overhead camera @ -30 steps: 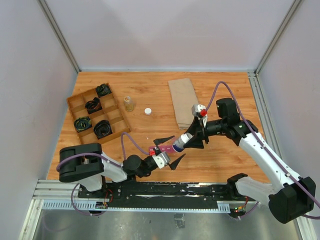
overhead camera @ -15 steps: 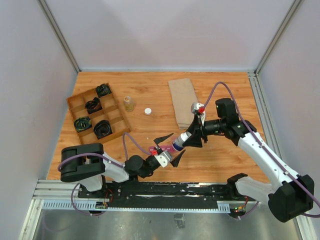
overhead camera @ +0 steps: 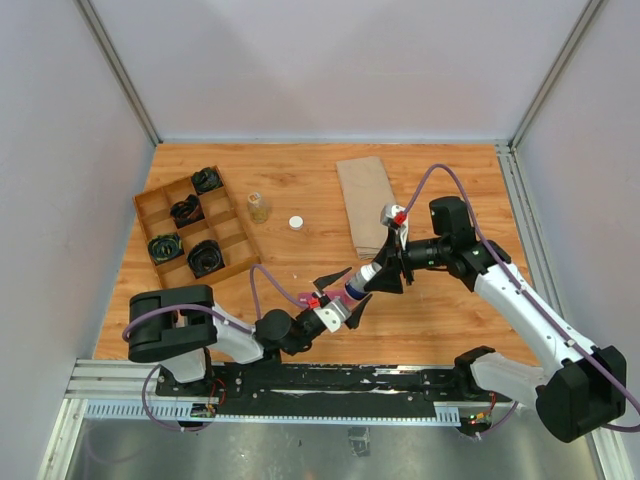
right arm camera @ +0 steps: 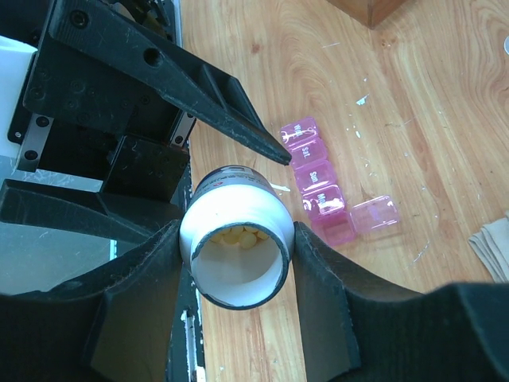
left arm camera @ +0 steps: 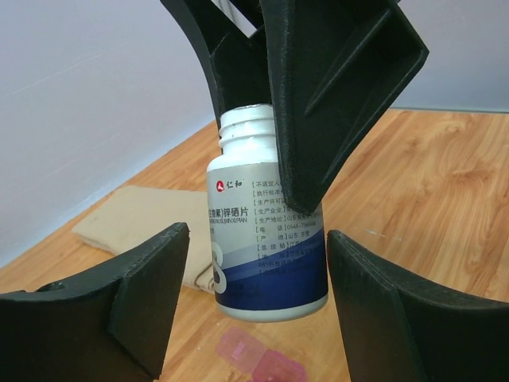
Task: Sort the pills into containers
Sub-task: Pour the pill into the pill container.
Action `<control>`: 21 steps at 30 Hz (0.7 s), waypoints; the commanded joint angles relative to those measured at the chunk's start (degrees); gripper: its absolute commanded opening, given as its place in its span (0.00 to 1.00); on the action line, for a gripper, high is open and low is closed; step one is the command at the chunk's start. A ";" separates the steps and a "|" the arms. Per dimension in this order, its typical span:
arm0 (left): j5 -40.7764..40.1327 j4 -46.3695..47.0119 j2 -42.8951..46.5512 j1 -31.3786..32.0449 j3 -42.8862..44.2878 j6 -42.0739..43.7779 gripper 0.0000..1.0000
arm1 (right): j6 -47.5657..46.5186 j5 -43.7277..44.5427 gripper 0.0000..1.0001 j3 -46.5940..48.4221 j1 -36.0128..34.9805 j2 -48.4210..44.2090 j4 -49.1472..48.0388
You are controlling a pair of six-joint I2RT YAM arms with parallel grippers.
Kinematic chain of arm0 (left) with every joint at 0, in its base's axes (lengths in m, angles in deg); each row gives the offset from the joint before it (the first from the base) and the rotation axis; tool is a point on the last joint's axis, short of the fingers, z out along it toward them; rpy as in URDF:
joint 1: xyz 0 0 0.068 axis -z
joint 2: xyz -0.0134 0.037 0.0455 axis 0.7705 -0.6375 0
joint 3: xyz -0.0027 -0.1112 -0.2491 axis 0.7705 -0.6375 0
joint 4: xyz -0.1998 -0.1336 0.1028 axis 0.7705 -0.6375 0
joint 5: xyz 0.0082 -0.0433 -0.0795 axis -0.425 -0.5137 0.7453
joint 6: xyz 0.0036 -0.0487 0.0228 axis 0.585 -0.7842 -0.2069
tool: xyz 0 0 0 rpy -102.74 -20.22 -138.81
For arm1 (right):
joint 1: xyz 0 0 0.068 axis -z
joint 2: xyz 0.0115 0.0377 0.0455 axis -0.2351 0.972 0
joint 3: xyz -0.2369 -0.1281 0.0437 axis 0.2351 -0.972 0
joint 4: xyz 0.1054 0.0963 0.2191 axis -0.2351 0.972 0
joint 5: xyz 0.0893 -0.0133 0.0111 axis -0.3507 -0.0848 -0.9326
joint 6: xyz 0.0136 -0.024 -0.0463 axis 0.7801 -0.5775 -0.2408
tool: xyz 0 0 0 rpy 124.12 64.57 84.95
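Observation:
My right gripper (right arm camera: 235, 239) is shut on the neck of a white pill bottle (right arm camera: 235, 208) with a blue label, its mouth open and yellow pills (right arm camera: 238, 235) showing inside. It holds the bottle (overhead camera: 360, 282) tilted above the table. My left gripper (left arm camera: 256, 235) is open, its fingers (left arm camera: 151, 278) on either side of the bottle's base (left arm camera: 266, 270) with a small gap each side. The containers (right arm camera: 316, 185), a pink strip with one lid open, lie on the wood just beside and below the bottle. In the left wrist view the containers (left arm camera: 262, 362) show under the bottle.
A wooden divided tray (overhead camera: 160, 200) with black items stands at the left. A small clear bottle (overhead camera: 259, 208) and a white cap (overhead camera: 296, 222) lie behind the middle. A folded tan cloth (overhead camera: 365, 200) lies at the back right.
My left gripper has reached right to the bottle's base and its jaws have narrowed around it. The right arm has turned the bottle slightly.

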 commanded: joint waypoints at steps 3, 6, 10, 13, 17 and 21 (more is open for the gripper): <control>-0.75 13.86 -1.47 0.59 1.67 1.02 0.71 | 0.73 0.41 0.15 -0.63 -1.49 -0.08 -1.05; -1.35 13.87 -1.61 0.59 1.68 1.11 0.69 | 0.43 1.05 0.15 -0.67 -1.77 -0.43 -1.08; -3.11 13.84 -2.15 0.59 1.81 1.58 0.67 | -0.25 2.44 0.15 -0.89 -2.54 -0.86 -1.09; -3.96 13.82 -2.87 0.59 2.02 1.90 0.67 | -0.91 4.00 0.15 -0.98 -3.24 -1.13 -1.05; -4.46 13.81 -3.08 0.59 1.99 1.78 0.67 | -2.28 6.15 0.15 -1.15 -4.49 -1.63 -0.72; -4.78 13.78 -3.13 0.59 2.11 1.51 0.68 | -3.27 7.65 0.15 -1.13 -5.52 -1.79 -0.48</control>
